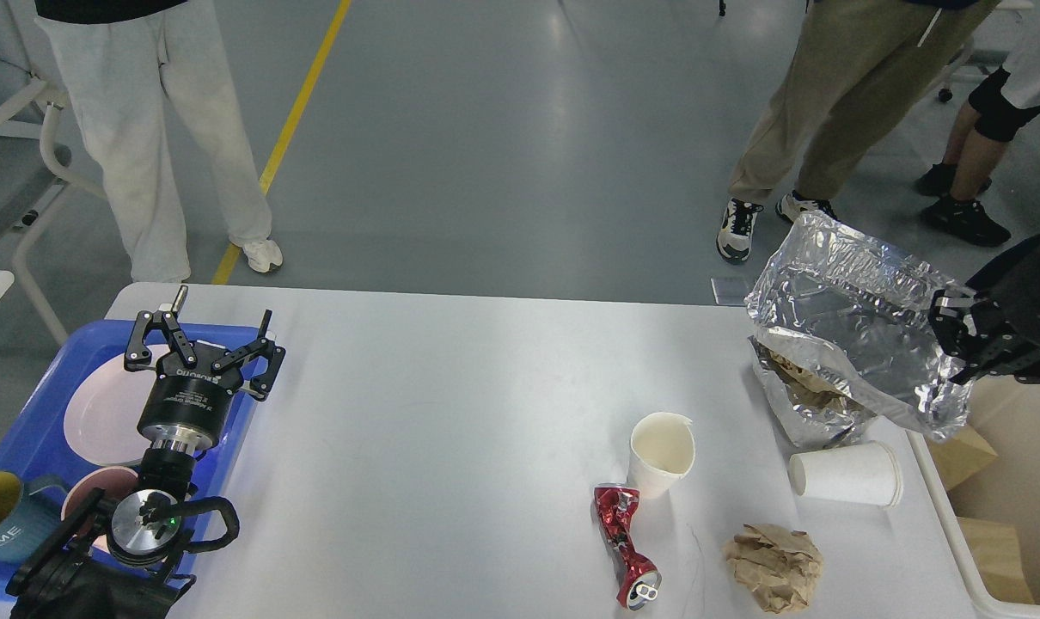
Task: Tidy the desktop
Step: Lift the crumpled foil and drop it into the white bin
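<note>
White and smooth, the desktop (451,413) is filling most of the view, a large rectangle with rounded corners, glossy and catching ceiling light. Nearest the viewer, litter is lying on its right half: a crushed red can (626,543) on its side, a ball of brown paper (773,567) just right of it, a dented paper cup (660,452) standing above the can, and a second cup (847,472) lying tipped over near the right edge. At near left, a blue tray (30,447) is holding a plate (107,411), a mug (0,514) and a bowl. The left gripper (204,344) is hovering over the tray's right edge, fingers spread wide and holding nothing. Farther right, the right gripper (958,340) is pinching the edge of a foil bag (855,318), lifted over a white bin (993,481). Tidying seems roughly half done, with at least five pieces remaining. Beyond the table, people are standing on grey floor.
</note>
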